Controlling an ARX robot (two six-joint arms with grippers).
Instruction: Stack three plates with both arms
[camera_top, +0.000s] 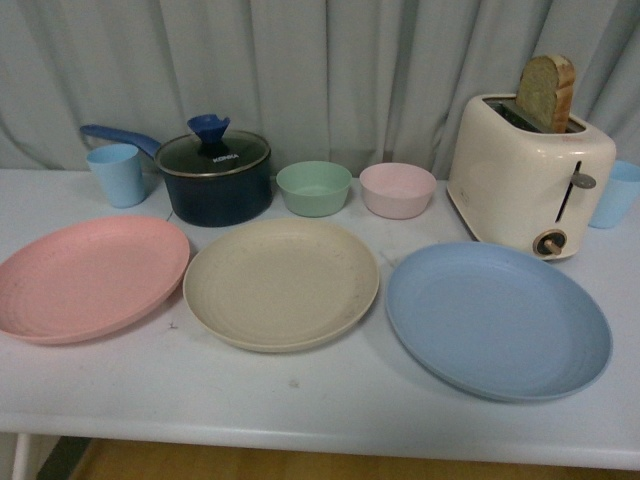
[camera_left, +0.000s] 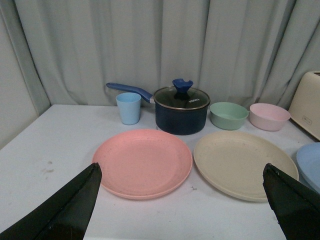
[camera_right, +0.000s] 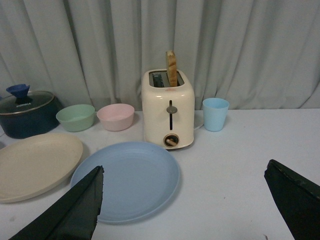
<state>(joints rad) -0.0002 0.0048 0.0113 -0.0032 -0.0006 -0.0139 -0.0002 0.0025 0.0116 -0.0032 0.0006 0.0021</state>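
both jaws spread wide, white table (camera_top: 300, 400), pink plate (camera_top: 90, 278), cream plate (camera_top: 281, 284), blue plate (camera_top: 498, 320), grey curtain (camera_top: 330, 70) behind

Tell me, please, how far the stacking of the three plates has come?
Nothing is stacked yet. The pink plate, the beige plate and the blue plate lie side by side on the white table, none on top of another. Nothing is in hand: the left gripper and the right gripper hover with fingers apart, empty. All the stacking is left.
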